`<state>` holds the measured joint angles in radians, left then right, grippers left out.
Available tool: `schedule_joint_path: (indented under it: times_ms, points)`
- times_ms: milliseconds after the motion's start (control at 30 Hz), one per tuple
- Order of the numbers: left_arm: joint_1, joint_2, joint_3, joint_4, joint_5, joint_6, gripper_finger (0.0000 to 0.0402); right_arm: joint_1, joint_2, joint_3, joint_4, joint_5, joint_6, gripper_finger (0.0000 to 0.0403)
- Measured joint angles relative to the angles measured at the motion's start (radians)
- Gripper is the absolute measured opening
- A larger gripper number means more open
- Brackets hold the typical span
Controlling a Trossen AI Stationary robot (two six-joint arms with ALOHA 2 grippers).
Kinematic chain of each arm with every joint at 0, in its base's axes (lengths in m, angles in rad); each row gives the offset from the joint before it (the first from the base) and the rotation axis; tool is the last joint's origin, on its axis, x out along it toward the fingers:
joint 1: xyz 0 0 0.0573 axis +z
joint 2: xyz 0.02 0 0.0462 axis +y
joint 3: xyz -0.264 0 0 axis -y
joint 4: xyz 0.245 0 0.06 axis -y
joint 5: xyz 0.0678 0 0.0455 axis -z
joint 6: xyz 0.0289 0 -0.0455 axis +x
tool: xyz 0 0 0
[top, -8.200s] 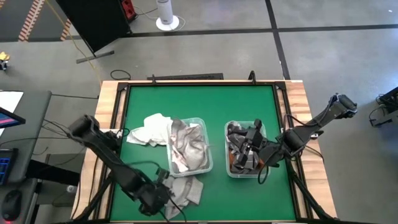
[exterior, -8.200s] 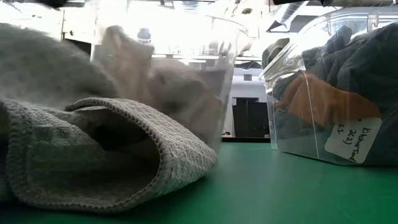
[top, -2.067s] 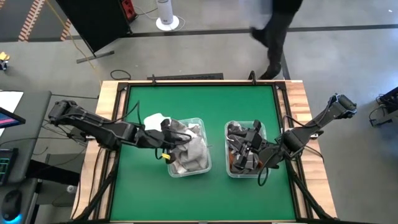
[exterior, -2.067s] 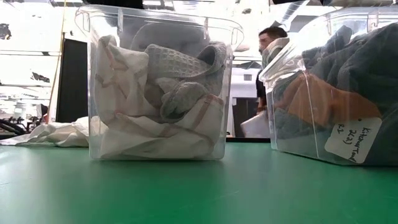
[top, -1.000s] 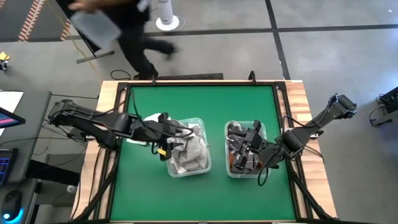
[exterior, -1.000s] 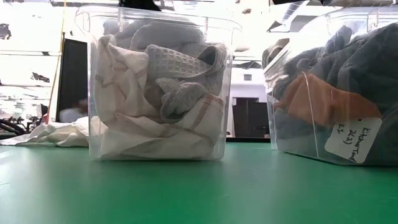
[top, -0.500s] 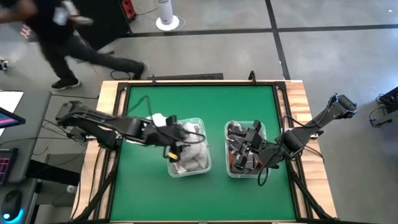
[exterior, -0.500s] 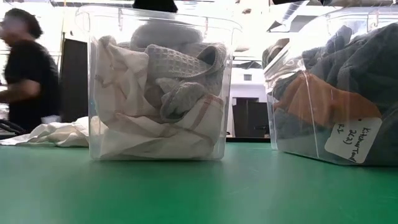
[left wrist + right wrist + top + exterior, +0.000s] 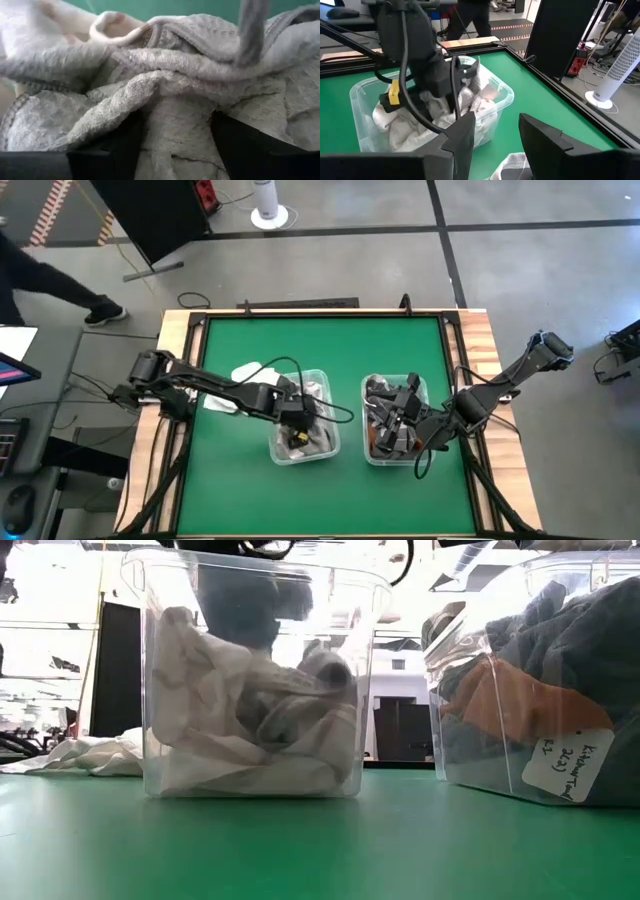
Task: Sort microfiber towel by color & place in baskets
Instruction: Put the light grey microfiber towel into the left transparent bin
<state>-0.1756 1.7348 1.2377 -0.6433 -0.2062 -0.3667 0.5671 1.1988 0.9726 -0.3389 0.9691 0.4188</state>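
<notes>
Left gripper (image 9: 296, 423) is down inside left basket (image 9: 331, 442), fingers (image 9: 115, 150) spread wide w/ pale towels (image 9: 165, 95) bunched between & around them. One white towel (image 9: 236, 372) lies on bench (image 9: 330, 350) just outside that basket, beside left arm. Right gripper (image 9: 400, 423) sits over right basket (image 9: 366, 455), which holds dark towels (image 9: 381, 392); its fingers (image 9: 542, 140) stand partly apart, nothing between them.
</notes>
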Motion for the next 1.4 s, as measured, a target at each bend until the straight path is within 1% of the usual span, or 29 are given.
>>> schedule_joint_path:
  times_ms: [133, 233, 333, 467, 567, 700, 767, 900, 1067, 1200, 1300, 1400]
  points:
    - [0.001, 0.013, 0.001, 0.016, 0.029, 0.004, 0.0231, 0.002, 0.0, 0.0, -0.002, 0.0, 0.0, 0.0185]
    - [0.001, -0.01, 0.021, -0.028, 0.045, 0.006, 0.0231, 0.002, 0.0, 0.0, -0.004, 0.0, 0.0, 0.0185]
    - [0.001, -0.06, 0.072, -0.091, 0.054, 0.007, 0.0231, 0.002, 0.0, 0.0, -0.005, -0.001, 0.0, 0.0185]
    - [-0.01, -0.148, 0.145, -0.111, 0.047, 0.024, 0.0231, 0.002, 0.0, 0.0, -0.004, -0.001, 0.0, 0.0185]
    - [-0.021, -0.204, 0.16, -0.105, -0.012, 0.046, 0.0231, 0.002, 0.0, 0.0, -0.004, -0.001, 0.0, 0.0185]
    - [-0.028, -0.231, 0.161, -0.126, -0.157, 0.067, 0.0231, 0.002, 0.0, 0.0, -0.002, -0.001, 0.0, 0.0185]
    - [-0.027, -0.212, 0.154, -0.129, -0.204, 0.075, 0.0231, 0.002, 0.0, 0.0, -0.001, -0.001, 0.0, 0.0185]
    - [-0.01, -0.149, 0.097, -0.085, -0.213, 0.078, 0.0231, 0.002, 0.0, 0.0, 0.0, -0.001, 0.0, 0.0185]
    - [0.002, -0.029, 0.042, -0.058, -0.151, 0.065, 0.0231, 0.002, 0.0, 0.0, 0.0, -0.001, 0.0, 0.0185]
    - [0.002, 0.068, 0.038, -0.059, -0.101, 0.056, 0.0231, 0.002, 0.0, 0.0, -0.001, -0.001, -0.001, 0.0185]
    - [-0.001, 0.099, 0.039, -0.068, -0.072, 0.065, 0.0231, 0.002, 0.0, 0.0, -0.002, -0.002, -0.001, 0.0185]
    - [-0.002, 0.09, 0.057, -0.093, -0.063, 0.068, 0.0231, 0.002, 0.0, 0.0, -0.002, -0.002, -0.001, 0.0185]
